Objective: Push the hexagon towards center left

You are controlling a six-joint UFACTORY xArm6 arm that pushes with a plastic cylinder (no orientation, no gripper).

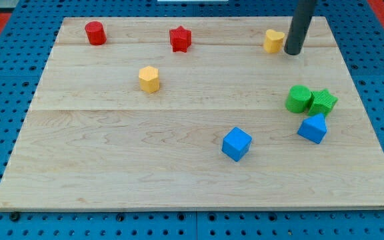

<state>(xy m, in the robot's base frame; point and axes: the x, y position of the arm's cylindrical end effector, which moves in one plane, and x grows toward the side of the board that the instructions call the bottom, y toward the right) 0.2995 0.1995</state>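
Note:
The yellow hexagon block point(149, 79) lies on the wooden board point(112, 153), left of the middle and in the upper half. My tip point(292, 51) is far to its right, near the view's top right, just right of a second yellow block point(273, 40), a heart, close to touching it. The dark rod rises from the tip out of the view's top.
A red cylinder point(95, 33) sits at the top left and a red star point(180, 38) at the top middle. A green cylinder point(299, 99) and a green star point(323, 101) touch at the right, above a blue block point(313, 128). A blue cube point(237, 143) lies lower middle.

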